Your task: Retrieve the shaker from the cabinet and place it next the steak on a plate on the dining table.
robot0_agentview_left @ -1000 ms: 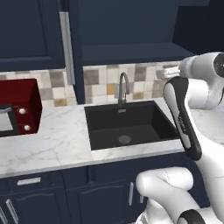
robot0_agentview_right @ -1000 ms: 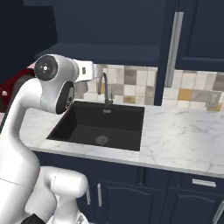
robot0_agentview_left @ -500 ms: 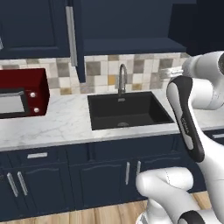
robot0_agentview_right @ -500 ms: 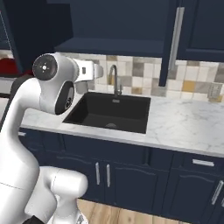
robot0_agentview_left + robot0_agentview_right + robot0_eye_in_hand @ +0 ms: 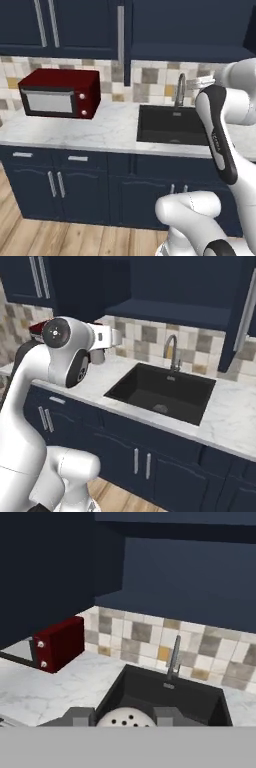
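My gripper is shut on the shaker. In the hand view its pale round cap with small holes sits between the two dark fingertips. In the right base view the gripper hangs off the white hand above the counter, left of the sink. The navy wall cabinet stands open above the sink, with a door seen edge-on that carries a long silver handle. The steak, the plate and the dining table are out of view.
A red microwave stands on the marble counter left of the black sink and its faucet. Navy base cabinets sit below, above a wooden floor.
The base has driven back and turned, so the whole scene has shifted and the whole microwave and more of the floor have come into view. The gripper stays shut on the shaker.
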